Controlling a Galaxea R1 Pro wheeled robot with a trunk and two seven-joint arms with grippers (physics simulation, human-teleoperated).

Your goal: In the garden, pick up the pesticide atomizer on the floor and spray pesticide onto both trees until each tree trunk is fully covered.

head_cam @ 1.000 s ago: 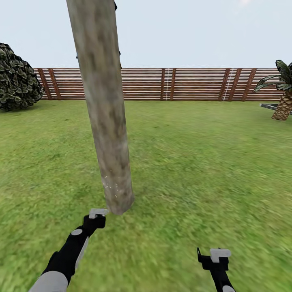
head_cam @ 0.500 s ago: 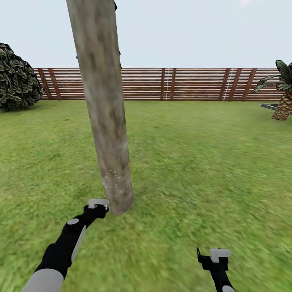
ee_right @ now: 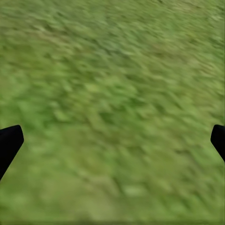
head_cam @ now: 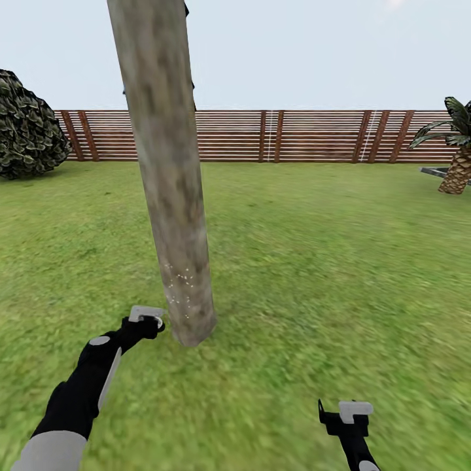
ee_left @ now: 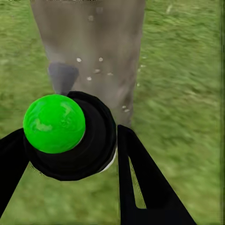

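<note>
The left gripper [ee_left: 70, 154] pinches the atomizer [ee_left: 70, 136], its black fingers [ee_left: 140, 183] pressed against the dark body under the green cap [ee_left: 54, 123], nozzle aimed at the base of the tree trunk [head_cam: 171, 196] just ahead. Pale specks dot the lower trunk only. The right gripper [head_cam: 347, 418] hangs spread and empty over the lawn [head_cam: 327, 261], well apart from the tree. The likely risk is uneven coverage: the spray sits low and on one side, so the upper trunk and far face may stay bare unless the arm rises and the base circles.
</note>
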